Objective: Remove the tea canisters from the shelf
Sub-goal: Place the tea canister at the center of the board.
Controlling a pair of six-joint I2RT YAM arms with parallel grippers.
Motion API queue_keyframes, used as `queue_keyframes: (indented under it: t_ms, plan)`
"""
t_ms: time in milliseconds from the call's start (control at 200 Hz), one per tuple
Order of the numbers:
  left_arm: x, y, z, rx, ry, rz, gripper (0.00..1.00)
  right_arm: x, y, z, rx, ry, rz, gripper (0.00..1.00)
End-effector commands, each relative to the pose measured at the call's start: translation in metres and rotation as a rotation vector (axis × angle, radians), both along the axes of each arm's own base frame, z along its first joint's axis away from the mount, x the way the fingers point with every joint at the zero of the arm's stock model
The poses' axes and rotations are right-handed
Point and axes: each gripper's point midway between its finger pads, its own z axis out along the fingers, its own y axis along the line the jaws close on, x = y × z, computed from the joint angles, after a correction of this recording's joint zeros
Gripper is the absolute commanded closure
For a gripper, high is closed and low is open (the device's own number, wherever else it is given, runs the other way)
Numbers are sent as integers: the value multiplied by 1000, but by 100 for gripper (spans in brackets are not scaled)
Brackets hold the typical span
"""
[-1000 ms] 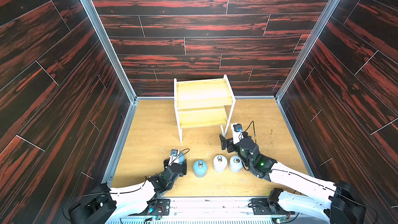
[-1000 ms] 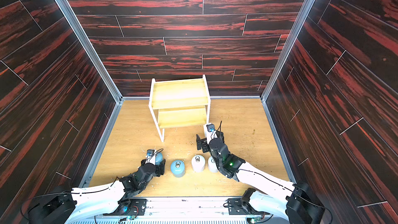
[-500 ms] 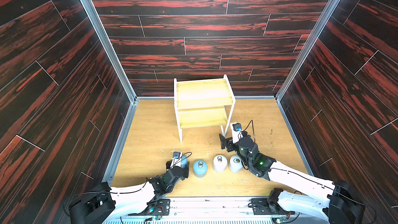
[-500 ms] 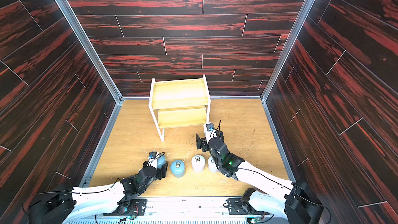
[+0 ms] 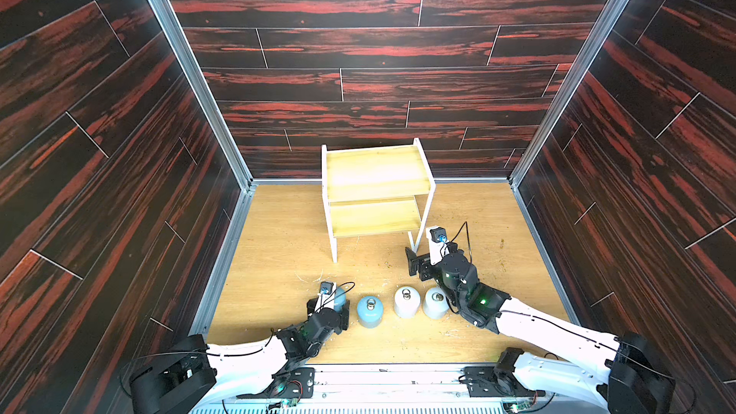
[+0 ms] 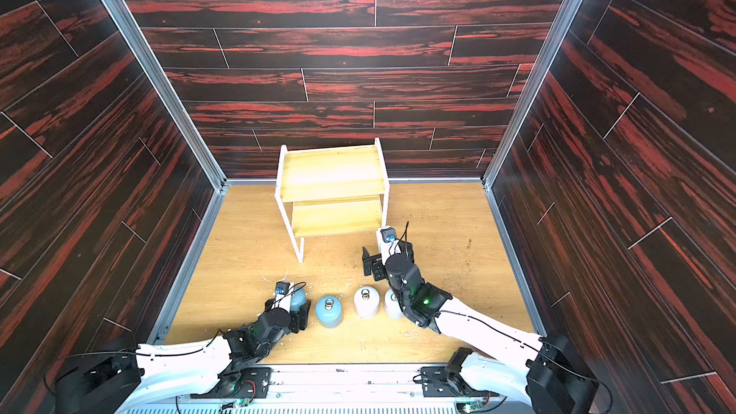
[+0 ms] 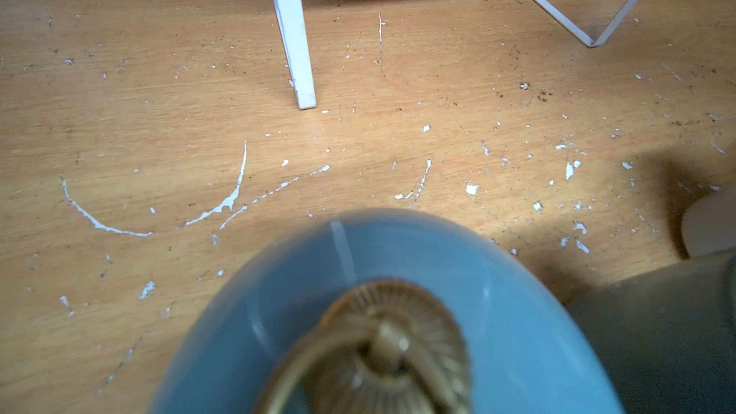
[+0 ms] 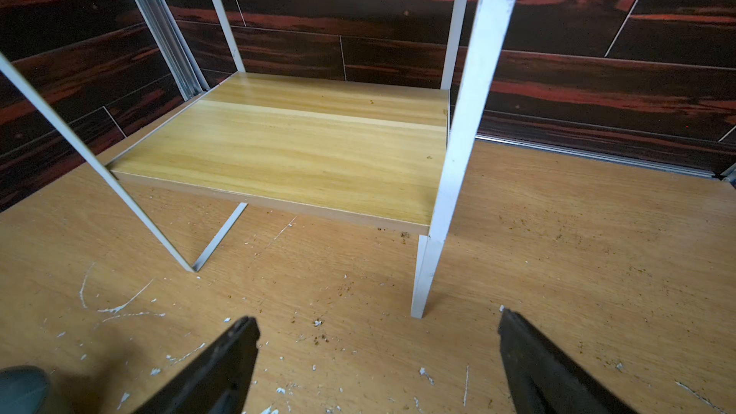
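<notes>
The shelf stands at the back of the floor with both wood boards bare; its lower board fills the right wrist view. All the tea canisters stand in a row on the floor in front of it. My left gripper is shut on the leftmost light blue canister, whose ringed lid sits right under the left wrist camera; the fingers are hidden there. To its right come a second blue canister and two white ones. My right gripper hangs open and holds nothing, by the shelf's right front leg.
Dark red wood-pattern walls close in the floor on three sides, with metal rails along their base. The wooden floor is scratched and flecked with white chips. The shelf's left front leg stands just beyond the held canister.
My left gripper with the blue canister has shifted slightly right and towards the front edge. The right arm and the other canisters have not moved.
</notes>
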Motion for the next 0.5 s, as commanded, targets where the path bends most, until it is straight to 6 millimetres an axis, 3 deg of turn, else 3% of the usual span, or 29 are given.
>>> queue_keyframes:
  t_ms: [0,496]
  plan:
    - [5,-6,8,-41,-27,10,24,4,-1,7,10,-15,-14,2]
    - [0,-5,-2,-15,7,-1,18,6,-4,7,6,-18,-23,2]
